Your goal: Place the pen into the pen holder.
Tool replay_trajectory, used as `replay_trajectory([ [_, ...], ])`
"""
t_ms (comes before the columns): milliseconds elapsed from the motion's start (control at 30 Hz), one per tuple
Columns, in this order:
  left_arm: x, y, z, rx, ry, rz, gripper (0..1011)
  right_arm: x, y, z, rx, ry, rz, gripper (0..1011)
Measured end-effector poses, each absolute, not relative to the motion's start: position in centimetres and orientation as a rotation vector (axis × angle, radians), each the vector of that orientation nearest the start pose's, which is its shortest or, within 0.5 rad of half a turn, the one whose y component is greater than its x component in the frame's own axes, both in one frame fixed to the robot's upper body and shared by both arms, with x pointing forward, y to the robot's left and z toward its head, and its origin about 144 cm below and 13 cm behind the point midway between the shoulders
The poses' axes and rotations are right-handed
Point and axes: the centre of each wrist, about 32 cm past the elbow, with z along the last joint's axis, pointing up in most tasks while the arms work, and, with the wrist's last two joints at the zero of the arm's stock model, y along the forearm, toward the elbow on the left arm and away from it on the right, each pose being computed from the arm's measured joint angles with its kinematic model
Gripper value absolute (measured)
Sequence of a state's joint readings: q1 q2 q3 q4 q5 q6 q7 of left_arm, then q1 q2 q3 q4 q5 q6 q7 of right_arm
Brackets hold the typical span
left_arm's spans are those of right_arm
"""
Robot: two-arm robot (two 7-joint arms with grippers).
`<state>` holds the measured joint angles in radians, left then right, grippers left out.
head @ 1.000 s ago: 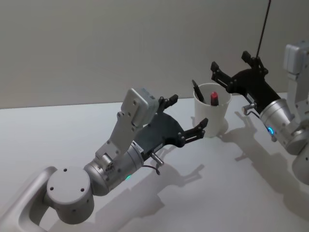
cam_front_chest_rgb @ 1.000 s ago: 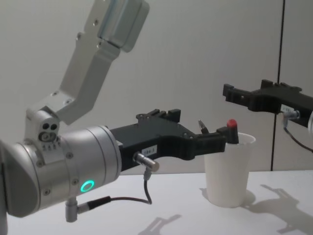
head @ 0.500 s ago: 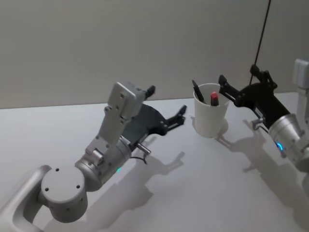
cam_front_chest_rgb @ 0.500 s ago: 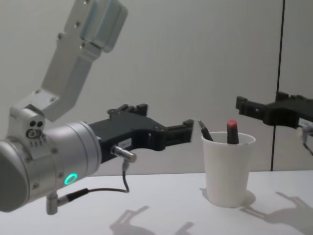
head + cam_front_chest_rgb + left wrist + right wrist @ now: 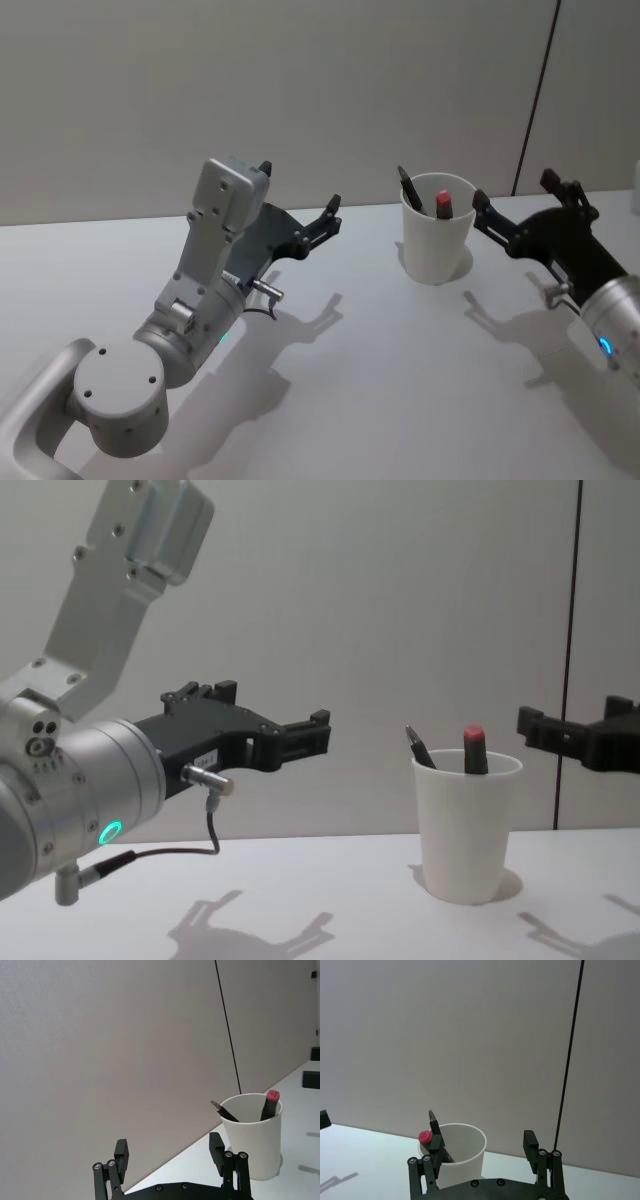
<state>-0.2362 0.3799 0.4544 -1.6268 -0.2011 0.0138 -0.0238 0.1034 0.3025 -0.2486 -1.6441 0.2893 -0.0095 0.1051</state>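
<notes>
Pens (image 5: 441, 202) already stand inside the pen holder (image 5: 436, 243) on the table (image 5: 400, 380). Your left claw (image 5: 300, 200) and right claw (image 5: 510, 205) flank it, both wide and empty; a careless swing could topple it.

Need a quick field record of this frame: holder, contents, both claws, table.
pen holder: white paper cup, upright on the white table
contents: dark pen leaning on the rim; red-capped pen standing beside it
left claw: open, empty, off to the cup's left, clear of it
right claw: open, empty, just right of the cup, not touching
task status: both pens sit in the cup, nothing held
</notes>
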Motion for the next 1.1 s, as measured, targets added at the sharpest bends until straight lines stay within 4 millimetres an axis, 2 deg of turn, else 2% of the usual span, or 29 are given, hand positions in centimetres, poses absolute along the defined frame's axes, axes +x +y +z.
replay_trajectory([
  [233, 49.2, 19.8, 120.4, 0.061, -0.268, 1.122, 1001, 45.7, -23.6, 118.8, 0.041, -0.083, -1.221, 1002],
  [467, 49.2, 19.8, 120.4, 0.061, -0.268, 1.123, 1001, 44.5, -23.7, 118.9, 0.027, -0.076, -1.229, 1002],
  [1100, 49.2, 19.8, 120.4, 0.061, -0.268, 1.124, 1001, 44.3, -23.7, 118.9, 0.026, -0.075, -1.230, 1001],
])
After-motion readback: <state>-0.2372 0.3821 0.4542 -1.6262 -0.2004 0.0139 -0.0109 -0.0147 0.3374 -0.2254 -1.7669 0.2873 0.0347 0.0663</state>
